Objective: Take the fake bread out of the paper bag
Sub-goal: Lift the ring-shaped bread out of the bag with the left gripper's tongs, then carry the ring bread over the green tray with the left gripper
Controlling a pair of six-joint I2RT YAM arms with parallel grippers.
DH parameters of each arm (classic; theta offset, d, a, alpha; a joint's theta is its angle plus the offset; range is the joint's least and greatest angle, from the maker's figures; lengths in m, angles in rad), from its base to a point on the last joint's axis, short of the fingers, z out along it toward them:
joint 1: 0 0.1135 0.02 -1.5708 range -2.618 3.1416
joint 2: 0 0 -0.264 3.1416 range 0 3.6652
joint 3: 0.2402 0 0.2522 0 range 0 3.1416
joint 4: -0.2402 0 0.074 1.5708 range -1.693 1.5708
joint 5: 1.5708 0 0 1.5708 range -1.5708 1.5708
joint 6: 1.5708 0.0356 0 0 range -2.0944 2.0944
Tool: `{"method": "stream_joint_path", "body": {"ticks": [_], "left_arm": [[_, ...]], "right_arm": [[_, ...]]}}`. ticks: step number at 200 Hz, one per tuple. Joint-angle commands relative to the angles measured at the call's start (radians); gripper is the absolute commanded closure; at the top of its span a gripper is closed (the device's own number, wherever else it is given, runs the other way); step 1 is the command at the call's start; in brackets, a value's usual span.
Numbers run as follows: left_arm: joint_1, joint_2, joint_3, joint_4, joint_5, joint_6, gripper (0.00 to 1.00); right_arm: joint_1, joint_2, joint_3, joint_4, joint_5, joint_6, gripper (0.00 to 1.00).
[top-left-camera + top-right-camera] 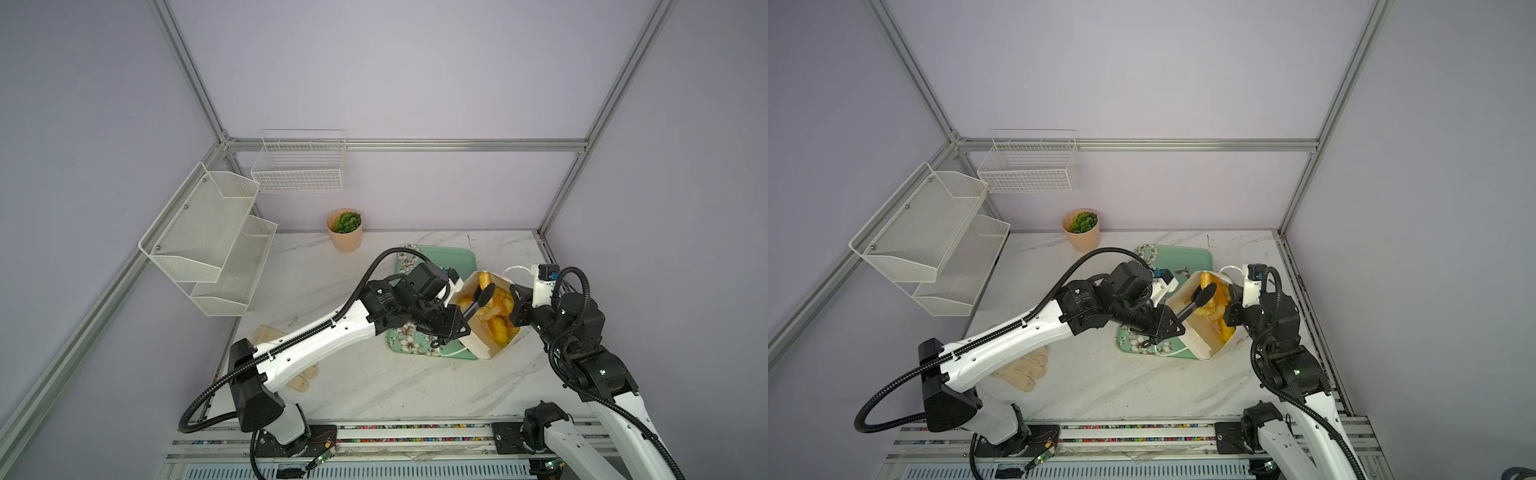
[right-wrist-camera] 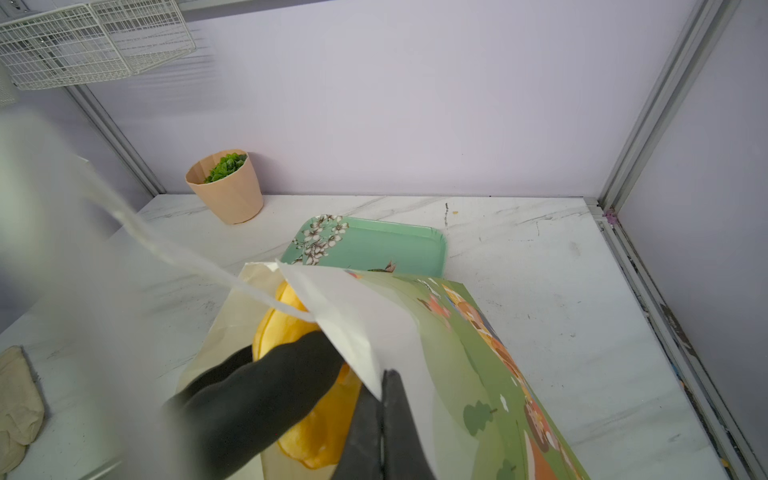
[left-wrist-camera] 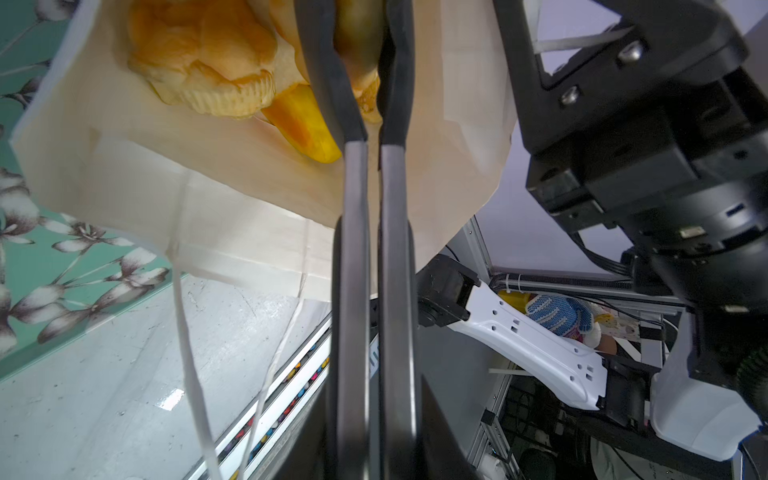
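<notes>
I count one paper bag (image 1: pixel 478 347), at least three fake bread (image 3: pixel 199 62) pieces inside it, one tray (image 1: pixel 453 257), one plant pot (image 1: pixel 345 237) at the surface's (image 1: pixel 374 382) far edge, one cloth (image 1: pixel 1021 370), one wire basket (image 1: pixel 299 166), one mesh shelf (image 1: pixel 208 241).

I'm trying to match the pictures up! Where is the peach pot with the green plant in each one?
In a top view: plant pot left of and behind the green floral tray.
In a top view: plant pot, same spot by the tray.
Left wrist: not in it.
Right wrist: pot beyond the tray.
Shared landmark: the tray shows in all four.
</notes>
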State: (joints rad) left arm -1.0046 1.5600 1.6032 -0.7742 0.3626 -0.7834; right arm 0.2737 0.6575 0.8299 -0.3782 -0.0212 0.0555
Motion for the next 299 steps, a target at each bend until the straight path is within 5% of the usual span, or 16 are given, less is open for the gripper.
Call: {"method": "stream_joint_path", "body": {"ticks": [1, 98, 164, 234, 299], "left_arm": [[0.001, -0.099, -0.039, 0.078, -0.038, 0.038, 1.0], [0.007, -0.295, -0.033, 0.07, -0.053, 0.152, 1.0], [0.119, -0.38, -0.015, -0.038, -0.154, 0.172, 1.0], [0.341, -0.181, 0.068, -0.139, -0.047, 0.281, 1.0], [0.395, 0.143, 0.209, -0.214, -0.127, 0.463, 1.0]], "right_arm": [[0.002, 0.022, 0.048, 0.009, 0.048, 0.037, 1.0], [0.002, 0.078, 0.11, -0.027, 0.096, 0.046, 1.0], [0.001, 0.07, 0.098, -0.03, 0.105, 0.033, 1.0], [0.001, 0.053, 0.078, -0.035, 0.158, 0.005, 1.0], [0.001, 0.041, 0.078, -0.029, 0.219, -0.036, 1.0]]}}
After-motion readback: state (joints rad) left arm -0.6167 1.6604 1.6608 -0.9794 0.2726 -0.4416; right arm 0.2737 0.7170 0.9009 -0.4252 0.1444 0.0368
